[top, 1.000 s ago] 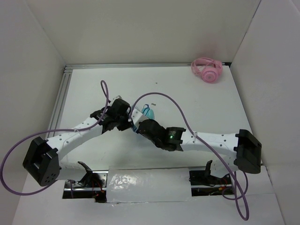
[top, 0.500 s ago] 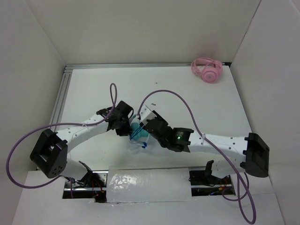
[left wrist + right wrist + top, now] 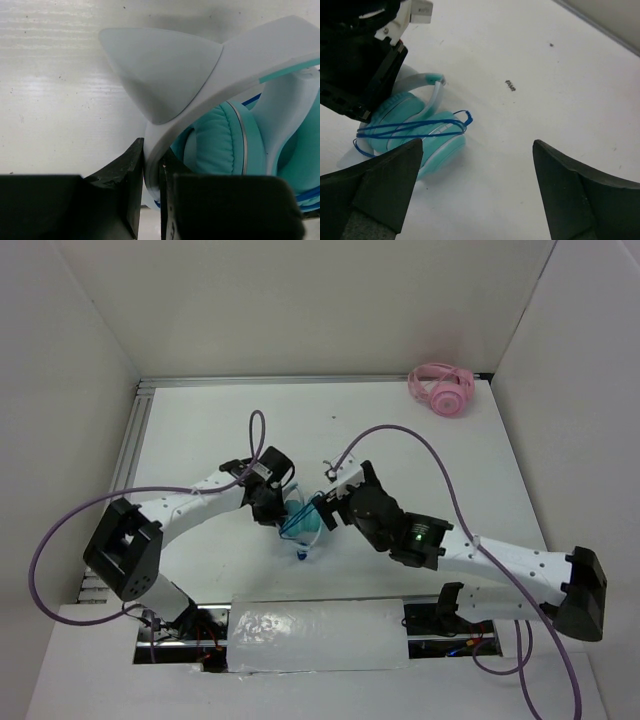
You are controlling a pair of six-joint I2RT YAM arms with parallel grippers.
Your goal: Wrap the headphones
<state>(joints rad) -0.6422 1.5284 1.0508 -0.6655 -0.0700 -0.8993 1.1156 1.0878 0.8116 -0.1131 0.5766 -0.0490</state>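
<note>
The teal headphones [image 3: 302,523] lie on the white table between the two arms. Their thin blue cable [image 3: 410,128] is wound in loops across the ear cups, with its end [image 3: 468,118] sticking out to the right. My left gripper [image 3: 152,172] is shut on the pale headband [image 3: 200,70], which carries a cat-ear bump; a teal ear cushion [image 3: 225,145] sits just behind the fingers. My right gripper [image 3: 477,150] hangs open beside the headphones, over bare table, with nothing between its fingers. From above, the left gripper [image 3: 272,508] and right gripper [image 3: 330,503] flank the headphones.
Pink headphones [image 3: 441,390] lie in the far right corner. White walls close in the table on three sides, with a metal rail [image 3: 140,430] along the left and back. A plastic-covered block [image 3: 318,635] lies at the near edge. Purple arm cables [image 3: 400,435] loop overhead.
The right gripper has opened and let go of the cable. The left arm lowered the headphones a little, and the right arm swung to the right.
</note>
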